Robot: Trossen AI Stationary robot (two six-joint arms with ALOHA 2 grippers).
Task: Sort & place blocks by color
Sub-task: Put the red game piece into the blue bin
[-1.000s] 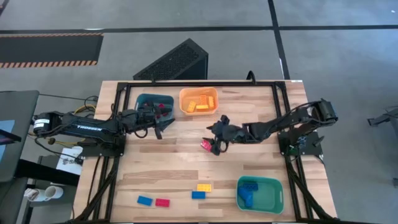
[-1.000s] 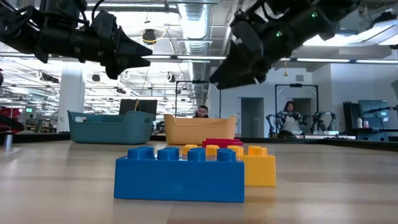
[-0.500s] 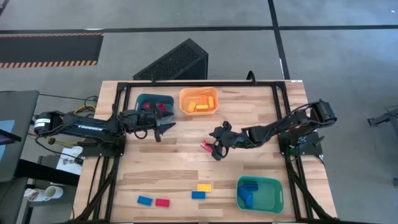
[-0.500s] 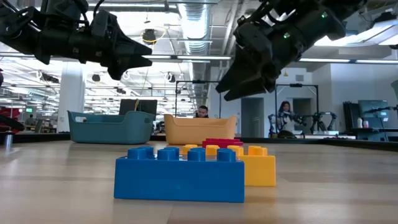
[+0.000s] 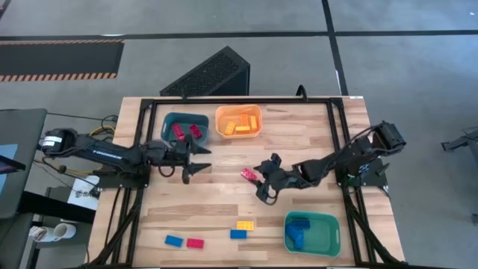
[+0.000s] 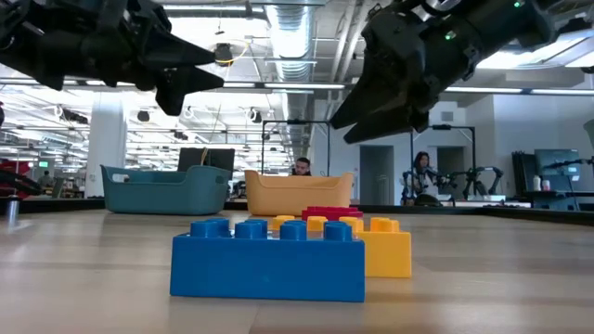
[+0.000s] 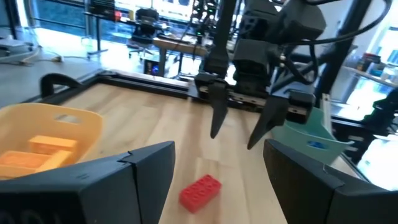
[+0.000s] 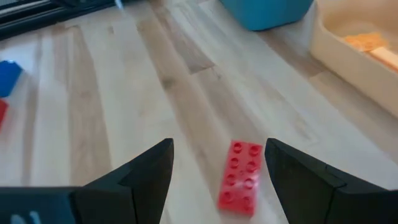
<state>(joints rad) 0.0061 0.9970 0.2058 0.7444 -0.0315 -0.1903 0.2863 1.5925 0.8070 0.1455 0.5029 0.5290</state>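
Note:
A loose red block (image 5: 247, 174) lies flat on the table's middle, also in the left wrist view (image 7: 200, 191) and the right wrist view (image 8: 241, 175). My right gripper (image 5: 263, 184) is open, just near-right of it and touching nothing; the block lies ahead of its fingers (image 8: 219, 144). My left gripper (image 5: 197, 161) is open and empty, near-side of the teal bin (image 5: 185, 125), which holds red blocks. Orange blocks lie in the orange bin (image 5: 239, 121), blue ones in the green bin (image 5: 311, 232). Several loose blocks, two blue (image 5: 173, 240), one red (image 5: 195, 243) and one yellow (image 5: 244, 225), lie by the near edge.
A black frame (image 5: 239, 100) borders the table's far and side edges. Bare wood lies between the two grippers and the near row of blocks. The low view shows a blue block (image 6: 269, 260) and a yellow one (image 6: 380, 246) close up, with people far in the room behind.
My left gripper has drawn back from over the teal bin toward the near edge, uncovering the red blocks inside. My right gripper has moved from over the red block toward the near edge and slightly right. The red block has stayed where it was.

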